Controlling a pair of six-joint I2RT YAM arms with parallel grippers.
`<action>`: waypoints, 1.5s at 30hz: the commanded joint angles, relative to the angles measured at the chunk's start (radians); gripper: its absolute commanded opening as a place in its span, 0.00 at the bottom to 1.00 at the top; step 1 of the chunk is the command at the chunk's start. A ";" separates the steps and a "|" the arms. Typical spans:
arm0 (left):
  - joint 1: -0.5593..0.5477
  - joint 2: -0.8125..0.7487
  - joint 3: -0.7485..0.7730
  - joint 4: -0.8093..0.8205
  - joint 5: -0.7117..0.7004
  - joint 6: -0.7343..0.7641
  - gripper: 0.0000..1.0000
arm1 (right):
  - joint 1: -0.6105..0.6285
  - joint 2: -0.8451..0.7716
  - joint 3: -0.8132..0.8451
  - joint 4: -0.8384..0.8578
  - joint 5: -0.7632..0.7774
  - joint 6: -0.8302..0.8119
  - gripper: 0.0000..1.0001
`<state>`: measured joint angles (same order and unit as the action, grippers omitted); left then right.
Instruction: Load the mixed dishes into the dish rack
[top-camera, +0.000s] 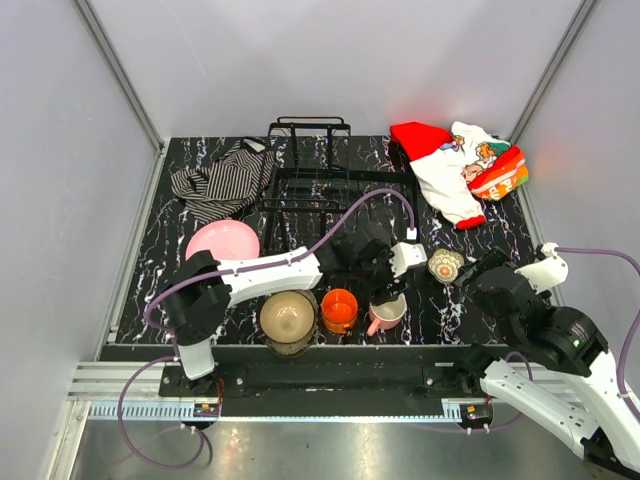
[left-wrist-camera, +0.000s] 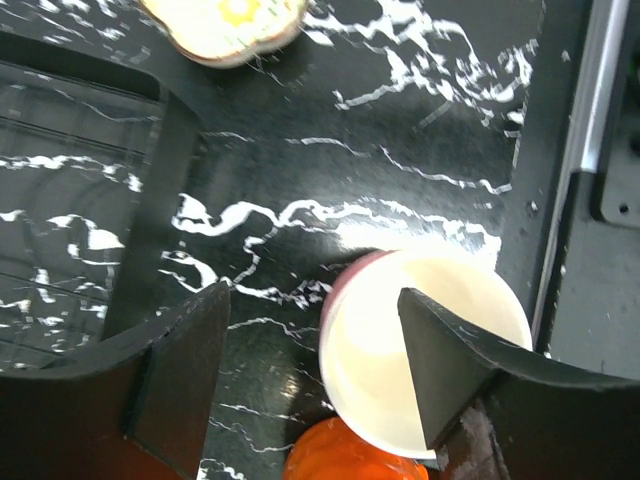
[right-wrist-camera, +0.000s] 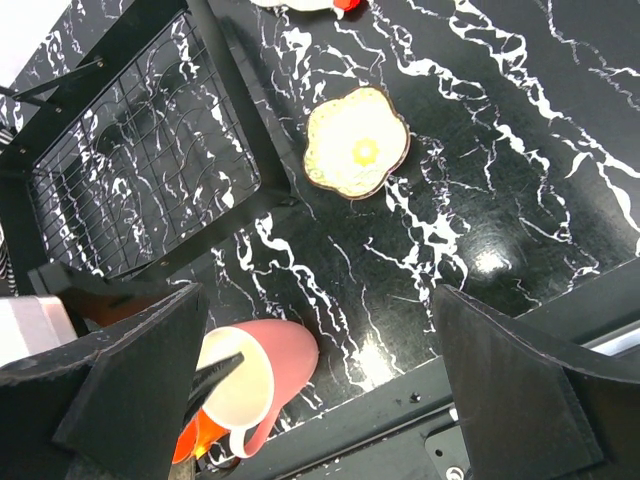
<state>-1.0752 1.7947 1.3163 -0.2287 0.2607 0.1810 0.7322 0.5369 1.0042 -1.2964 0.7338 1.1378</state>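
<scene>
My left gripper (left-wrist-camera: 305, 310) hides one side of the mug (left-wrist-camera: 370, 370). Nearer my wrist, the orange cup (left-wrist-camera: 350, 462) is cut off; ahead, the floral cup (left-wrist-camera: 225, 25) runs off the edge.

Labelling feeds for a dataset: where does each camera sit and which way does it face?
Top external: above, behind the bases, looking down at the table; left arm and right arm show.
Left wrist: on left arm, down at the cream-pink mug; open left claw shows.
Right wrist: on right arm, down at the floral cup; open right claw shows.
All share mug and cup.
</scene>
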 joint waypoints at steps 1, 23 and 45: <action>0.001 -0.003 0.031 -0.032 0.081 0.040 0.71 | -0.004 -0.003 0.019 -0.012 0.058 0.004 1.00; 0.003 0.098 0.081 -0.090 0.091 0.058 0.54 | -0.004 -0.023 -0.009 0.009 0.035 0.010 1.00; 0.001 0.100 0.115 -0.132 0.098 0.038 0.07 | -0.004 -0.035 -0.015 0.009 0.038 0.019 1.00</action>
<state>-1.0752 1.8980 1.3865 -0.3668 0.3252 0.2314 0.7322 0.5079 0.9932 -1.2984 0.7414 1.1385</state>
